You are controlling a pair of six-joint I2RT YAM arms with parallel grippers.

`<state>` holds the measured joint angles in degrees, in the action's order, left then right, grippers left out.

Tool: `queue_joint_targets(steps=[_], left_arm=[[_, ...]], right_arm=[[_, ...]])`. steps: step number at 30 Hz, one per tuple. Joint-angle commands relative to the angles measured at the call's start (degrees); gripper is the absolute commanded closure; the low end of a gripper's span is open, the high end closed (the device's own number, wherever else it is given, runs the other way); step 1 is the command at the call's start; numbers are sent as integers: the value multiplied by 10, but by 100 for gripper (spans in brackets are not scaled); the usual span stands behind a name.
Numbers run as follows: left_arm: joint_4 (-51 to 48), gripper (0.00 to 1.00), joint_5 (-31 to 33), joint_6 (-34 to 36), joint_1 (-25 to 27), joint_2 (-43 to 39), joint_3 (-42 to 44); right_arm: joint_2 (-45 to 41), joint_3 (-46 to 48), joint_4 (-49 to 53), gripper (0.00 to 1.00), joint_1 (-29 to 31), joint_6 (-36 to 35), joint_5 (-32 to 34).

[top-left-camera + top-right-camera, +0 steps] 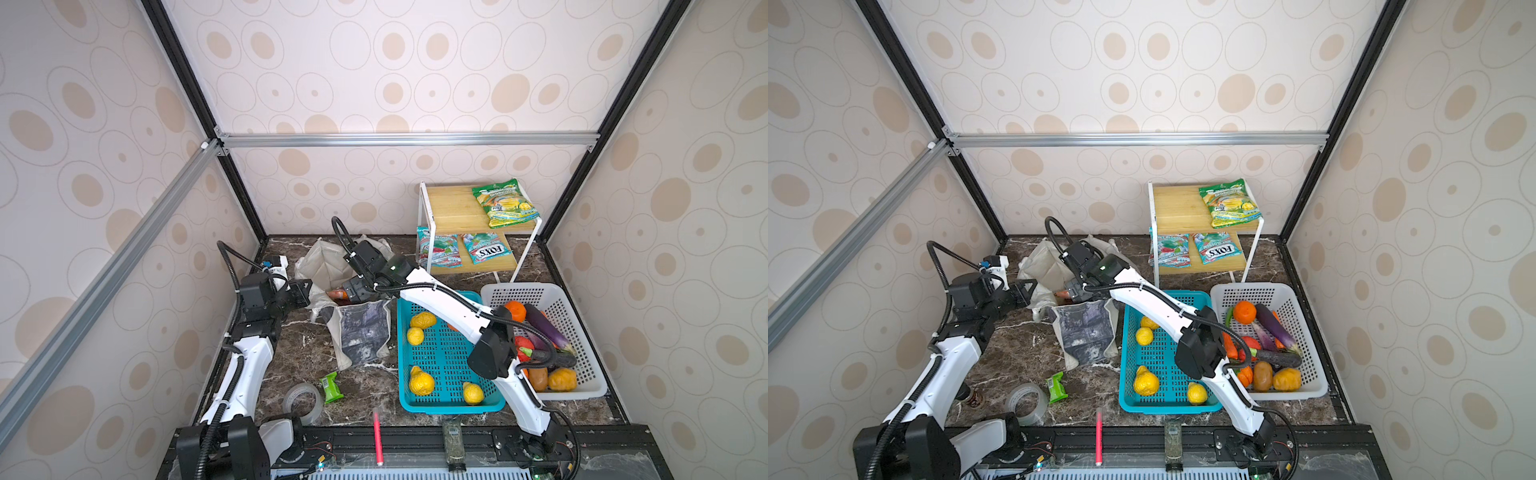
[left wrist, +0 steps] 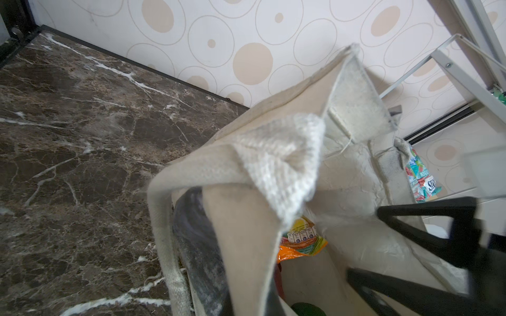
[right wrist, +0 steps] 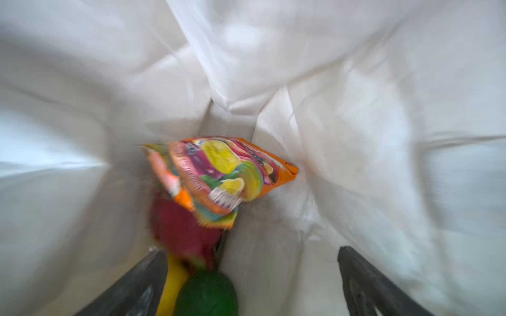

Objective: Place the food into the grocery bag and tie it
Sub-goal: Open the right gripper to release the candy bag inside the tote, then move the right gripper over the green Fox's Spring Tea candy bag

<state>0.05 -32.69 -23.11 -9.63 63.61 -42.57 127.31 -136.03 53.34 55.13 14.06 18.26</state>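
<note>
Releasing food into the grocery bag [image 1: 365, 332] looks like the step in hand. The bag stands open near the desk's [image 1: 299, 357] back edge, just left of the teal basket [image 1: 444, 353]. The right gripper [image 3: 250, 250] hangs inside its mouth, jaws wide apart with nothing between them. The orange packet [image 3: 227, 175] lies free below it on the pink dragon fruit [image 3: 183, 229], with the dark green fruit [image 3: 208, 292] next to that. The left gripper [image 1: 305, 291] is clamped on the bag's left rim, propping the mouth open. To do this well, I judge the right arm should lift straight up and out, clear of the pale lining and straps, while the left grip holds firm so the canvas does not slump. A green-yellow packet [image 1: 505, 203] waits on the rack [image 1: 449, 208] by the back right corner, so tying seems some way off.
</note>
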Motion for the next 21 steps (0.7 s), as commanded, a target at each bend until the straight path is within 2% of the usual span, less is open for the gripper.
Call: queue_joint_targets(steps=[1, 5, 7, 9, 16, 21], left_arm=[[-1, 100, 6, 10, 1, -17, -12], [-1, 100, 8, 12, 1, -20, -12], [0, 100, 9, 12, 0, -18, -11], [0, 100, 6, 12, 1, -16, -11], [3, 100, 1, 11, 1, -14, -10], [3, 100, -1, 11, 1, -12, -11]], right_arm=[[-104, 16, 20, 0, 7, -1, 34], [-209, 102, -27, 0, 6, -44, 34], [-247, 112, -24, 0, 2, -53, 63], [-277, 100, -2, 0, -17, -57, 60], [-344, 109, -12, 0, -114, -101, 41], [-322, 75, 6, 0, -246, -95, 8]])
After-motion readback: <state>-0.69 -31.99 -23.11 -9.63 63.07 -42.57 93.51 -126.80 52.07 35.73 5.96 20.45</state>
